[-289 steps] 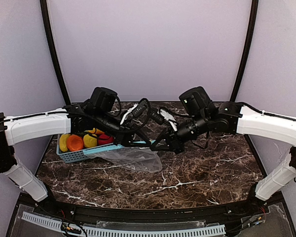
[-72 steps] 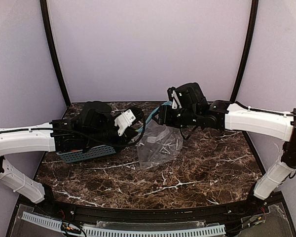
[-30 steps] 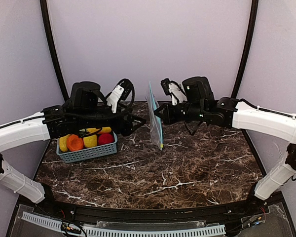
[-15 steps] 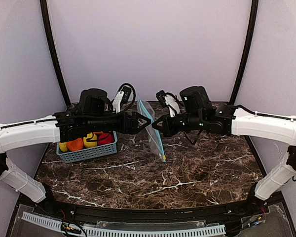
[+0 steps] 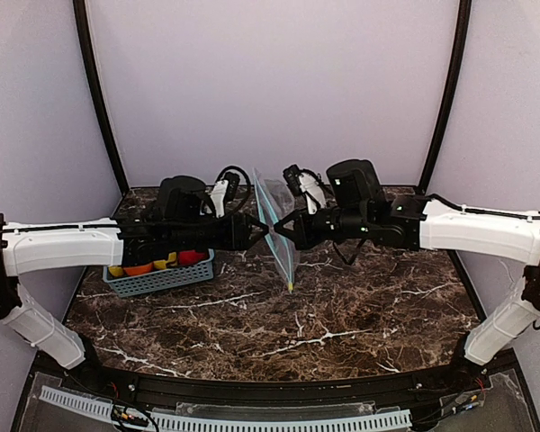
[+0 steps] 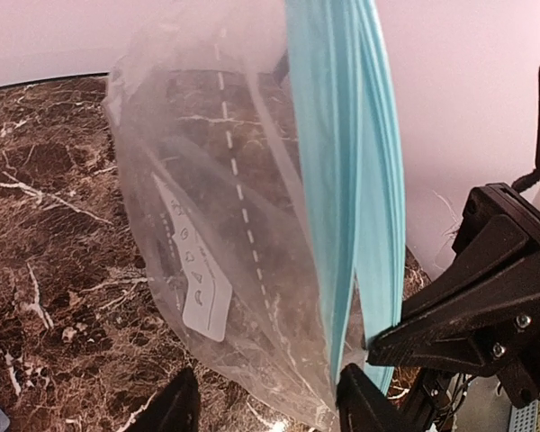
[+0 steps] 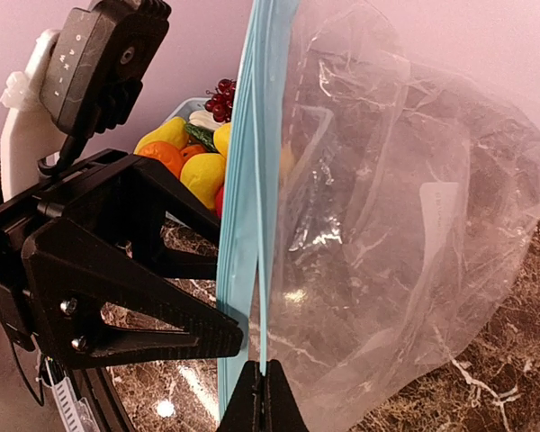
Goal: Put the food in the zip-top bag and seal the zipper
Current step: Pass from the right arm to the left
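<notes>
Crinkly clear bag (image 7: 387, 225) hung over the marbled surface (image 5: 342, 315); I had the right claw (image 7: 261, 396) pinched on its smooth teal zipper (image 6: 342, 180), the left claw (image 6: 268, 405) apart, straddling that edge.

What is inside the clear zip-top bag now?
Nothing shows inside the clear crinkly plastic zip-top bag; marble shows through it. A yellowish speck at its lowest corner is too small to identify.

A dark brown marbled bench (image 5: 342, 315) with white veins is lying across the lower part of the top view. A teal lattice basket (image 5: 157, 280) is sitting on its left side. Pale lilac walls (image 5: 270, 81) are standing behind, two black curved poles (image 5: 95, 90) are rising at the rear corners, and a white slotted strip (image 5: 252, 420) is running along the near edge.
</notes>
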{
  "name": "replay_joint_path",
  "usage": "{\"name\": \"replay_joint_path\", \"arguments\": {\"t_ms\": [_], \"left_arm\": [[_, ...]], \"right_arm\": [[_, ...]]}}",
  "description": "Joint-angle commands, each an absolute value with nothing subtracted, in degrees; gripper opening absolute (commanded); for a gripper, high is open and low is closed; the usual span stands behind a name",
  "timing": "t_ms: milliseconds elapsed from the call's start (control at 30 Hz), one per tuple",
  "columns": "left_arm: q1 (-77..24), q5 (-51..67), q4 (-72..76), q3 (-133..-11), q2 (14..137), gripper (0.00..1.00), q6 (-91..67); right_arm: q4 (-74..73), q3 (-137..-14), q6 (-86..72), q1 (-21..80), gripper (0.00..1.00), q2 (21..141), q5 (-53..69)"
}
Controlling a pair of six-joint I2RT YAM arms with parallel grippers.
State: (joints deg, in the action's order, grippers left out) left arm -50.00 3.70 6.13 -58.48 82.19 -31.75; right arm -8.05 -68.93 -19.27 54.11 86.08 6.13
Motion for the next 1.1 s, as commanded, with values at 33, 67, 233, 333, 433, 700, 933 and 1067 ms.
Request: {"name": "replay_joint_path", "arguments": {"t_ms": [33, 67, 233, 333, 433, 700, 933, 1067], "left_arm": [[-49.7, -2.1, 7.4, -55.8, 82.3, 0.44, -32.7], [-49.7, -2.5, 7.8, -55.5, 82.3, 0.43, -33.0], [-49.7, -4.3, 8.5, -54.6, 82.4, 0.24, -32.8], [-49.7, -5.4, 8.4, -54.5, 82.6, 0.16, -32.5], [-49.4, -5.9, 9.0, -54.4, 82.7, 0.06, -32.6], [-49.1, 0.6, 16.8, -53.0, 82.8, 0.18, -33.1], [-49.1, 7.0, 22.3, -53.1, 82.5, 0.51, -35.2], [-49.0, 5.4, 21.6, -53.9, 83.2, 0.55, -35.6]], "right_arm": [[-7.7, -70.0, -18.4, 55.6, 0.0, 87.7, 2.2], [-7.8, -70.0, -18.3, 55.7, 0.0, 87.7, 1.7], [-9.3, -70.3, -18.3, 56.0, 0.0, 87.5, -3.1], [-9.9, -70.3, -17.9, 56.1, 0.0, 87.2, -4.7], [-10.8, -70.3, -17.6, 56.2, 0.0, 86.8, -6.2], [-11.5, -70.2, -17.2, 56.4, 0.0, 86.5, -7.1], [-9.7, -70.1, -17.5, 56.5, 0.0, 86.9, -5.0], [-8.6, -70.0, -17.1, 56.8, 0.0, 87.1, -3.8]]}}
